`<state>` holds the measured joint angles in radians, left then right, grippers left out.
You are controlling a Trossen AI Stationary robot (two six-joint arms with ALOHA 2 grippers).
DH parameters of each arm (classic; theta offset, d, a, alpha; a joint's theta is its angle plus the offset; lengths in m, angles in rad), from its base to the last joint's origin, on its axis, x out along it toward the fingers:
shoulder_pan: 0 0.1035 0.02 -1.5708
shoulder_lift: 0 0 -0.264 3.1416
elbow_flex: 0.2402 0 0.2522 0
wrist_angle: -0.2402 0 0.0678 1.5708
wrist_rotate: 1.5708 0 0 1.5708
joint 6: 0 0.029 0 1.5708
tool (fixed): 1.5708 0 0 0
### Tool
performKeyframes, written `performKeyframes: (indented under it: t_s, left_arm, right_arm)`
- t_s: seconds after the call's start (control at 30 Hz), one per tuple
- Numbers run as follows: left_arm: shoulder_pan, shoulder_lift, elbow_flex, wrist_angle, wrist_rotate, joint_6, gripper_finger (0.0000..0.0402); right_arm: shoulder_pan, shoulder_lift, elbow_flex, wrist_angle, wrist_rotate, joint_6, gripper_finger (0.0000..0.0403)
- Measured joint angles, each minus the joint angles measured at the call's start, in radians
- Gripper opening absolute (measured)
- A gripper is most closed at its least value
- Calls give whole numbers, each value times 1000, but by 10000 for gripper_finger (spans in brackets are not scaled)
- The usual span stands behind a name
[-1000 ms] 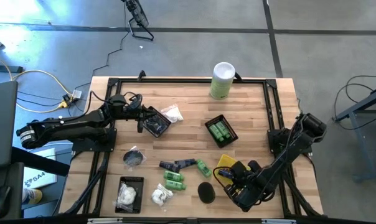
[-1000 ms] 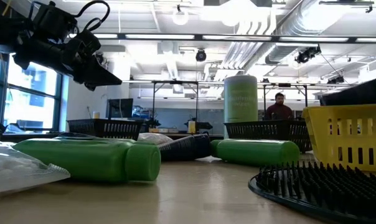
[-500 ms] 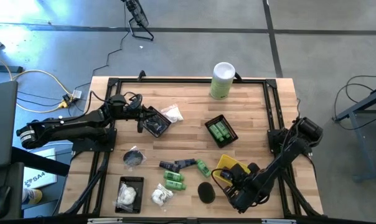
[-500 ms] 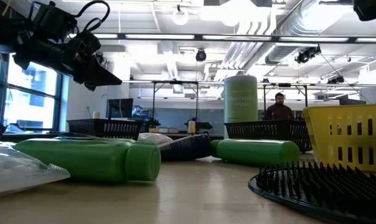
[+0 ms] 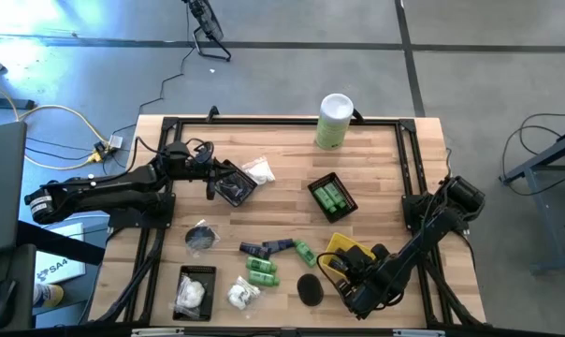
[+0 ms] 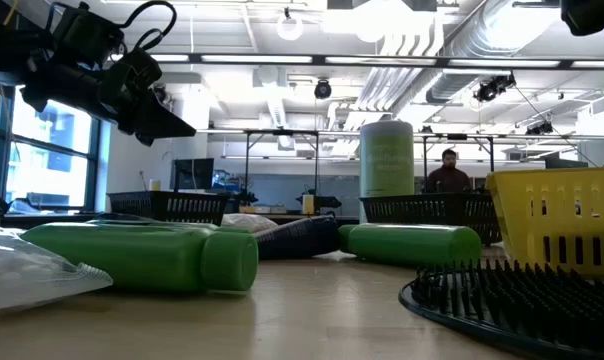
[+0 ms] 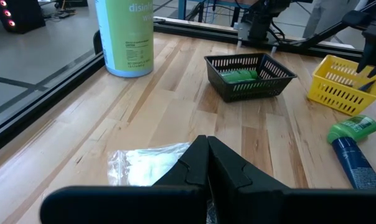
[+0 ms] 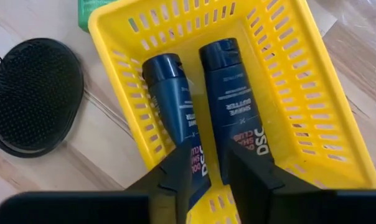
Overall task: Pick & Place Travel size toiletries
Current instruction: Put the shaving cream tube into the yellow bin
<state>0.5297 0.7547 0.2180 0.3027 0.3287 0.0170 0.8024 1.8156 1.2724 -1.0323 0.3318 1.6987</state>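
My right gripper (image 5: 350, 267) (image 8: 214, 171) hangs open above the yellow basket (image 5: 341, 249) (image 8: 113, 25), touching nothing. Two dark navy tubes (image 8: 172, 99) (image 8: 231, 99) lie side by side on the basket's floor. My left gripper (image 5: 229, 170) (image 7: 206, 146) (image 6: 187, 130) is shut and raised over the table's left part, with nothing showing between its fingers. A white crinkly packet (image 5: 259, 171) (image 7: 147, 168) lies just under it. Green bottles (image 5: 261, 271) (image 6: 142, 255), navy tubes (image 5: 264, 248) and black discs (image 5: 309, 288) (image 5: 201, 236) lie on the table.
A black basket (image 5: 331, 197) (image 7: 250, 76) holds green bottles. Another black basket (image 5: 195, 292) at the near edge holds white packets, with a loose packet (image 5: 242, 295) beside it. The tall white-and-green canister (image 5: 334, 120) (image 7: 124, 37) stands at the far edge. A person shows far behind the table.
My right gripper has begun to open above the yellow basket. The left arm and all the things on the table have kept still.
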Motion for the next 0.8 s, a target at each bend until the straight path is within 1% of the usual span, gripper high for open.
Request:
performKeyframes:
  t_s: [0.07, 0.17, 0.27, 0.47, 0.53, 0.63, 0.8]
  left_arm:
    - [0, 0, 0, 0, 0, 0, 0]
    - [0, 0, 0, 0, 0, 0, 0]
    - [0, 0, 0, 1, 0, 0, 0]
    - [0, 0, 0, 1, 0, 2, 0]
    - [0, 0, 0, 1, 0, 3, 0]
    - [0, 0, 0, 1, 0, 4, 0]
    - [0, 0, 0, 1, 0, 4, 0]
  right_arm:
    - [0, -3, 0, -11, -6, -9, 104]
    - [-11, -20, 0, -24, -23, -30, 109]
    - [-35, -48, 0, -28, -34, -62, 101]
    - [-85, -115, 0, -26, -43, -117, 72]
    - [-102, -132, 0, -16, -32, -147, 63]
    - [-127, -147, 0, 18, 12, -208, 52]
    - [-177, -151, 0, 149, 61, -380, 42]
